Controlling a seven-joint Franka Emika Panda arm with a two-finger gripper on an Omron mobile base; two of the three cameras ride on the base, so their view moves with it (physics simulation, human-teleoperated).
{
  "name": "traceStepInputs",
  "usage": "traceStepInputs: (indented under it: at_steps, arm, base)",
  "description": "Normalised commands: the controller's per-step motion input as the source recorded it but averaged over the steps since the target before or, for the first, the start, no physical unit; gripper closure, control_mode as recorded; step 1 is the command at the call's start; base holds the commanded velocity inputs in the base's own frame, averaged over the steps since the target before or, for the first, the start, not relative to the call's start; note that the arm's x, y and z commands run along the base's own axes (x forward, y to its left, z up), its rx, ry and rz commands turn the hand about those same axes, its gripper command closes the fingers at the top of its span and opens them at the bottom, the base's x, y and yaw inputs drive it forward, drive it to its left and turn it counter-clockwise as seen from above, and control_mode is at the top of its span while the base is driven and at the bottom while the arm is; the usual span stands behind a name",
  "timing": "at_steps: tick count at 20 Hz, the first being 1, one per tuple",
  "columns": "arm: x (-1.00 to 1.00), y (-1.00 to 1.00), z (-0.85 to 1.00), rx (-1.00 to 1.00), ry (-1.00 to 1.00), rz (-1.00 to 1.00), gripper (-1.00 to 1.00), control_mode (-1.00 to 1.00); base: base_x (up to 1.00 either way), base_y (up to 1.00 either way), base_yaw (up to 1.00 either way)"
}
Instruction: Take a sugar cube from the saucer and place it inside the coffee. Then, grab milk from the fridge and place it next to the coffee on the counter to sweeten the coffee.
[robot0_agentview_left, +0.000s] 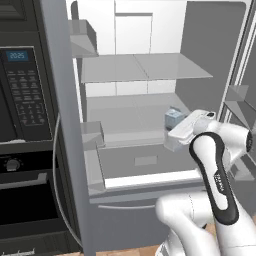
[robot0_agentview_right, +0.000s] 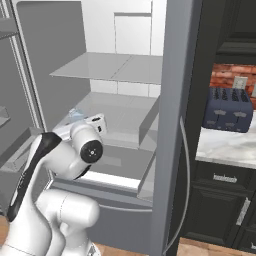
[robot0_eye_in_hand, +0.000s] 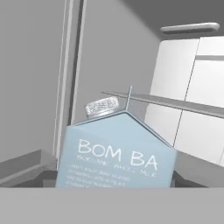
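The milk (robot0_eye_in_hand: 116, 153) is a light blue carton with a gabled top and a cap, standing upright on the middle glass shelf of the open fridge (robot0_agentview_left: 150, 65). It sits by the shelf's right side (robot0_agentview_left: 173, 119) and peeks out behind my hand (robot0_agentview_right: 76, 114). My gripper (robot0_eye_in_hand: 113, 180) reaches into the fridge with the carton's lower part between its fingers (robot0_eye_in_hand: 49, 178). A dark tip presses against each side of the carton, so the gripper is shut on the milk. A strip of the counter (robot0_agentview_right: 225, 145) lies to the right. The sugar cube, saucer and coffee are out of view.
Above the carton runs an upper glass shelf (robot0_agentview_left: 145, 67), below it a drawer (robot0_agentview_left: 145, 162). The fridge doors stand open on both sides with bins (robot0_agentview_left: 92, 137). A black wall oven (robot0_agentview_left: 22, 90) stands to the left, and a dark blue toaster (robot0_agentview_right: 227, 110) sits on the counter.
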Motion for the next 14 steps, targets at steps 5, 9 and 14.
traceStepInputs:
  at_steps: [5, 9, 14]
  arm:
    - [-0.57, 0.09, -0.13, -0.1, 0.06, 0.02, 1.0, -1.0]
    - [-0.11, 0.31, -0.4, -0.13, 0.07, 0.04, 1.0, -1.0]
    - [-0.55, 0.14, -0.3, -0.03, -0.03, 0.0, 1.0, 1.0]
  base:
    - [0.0, 0.0, 0.0]
    - [0.0, 0.0, 0.0]
    - [-0.2, 0.02, 0.0]
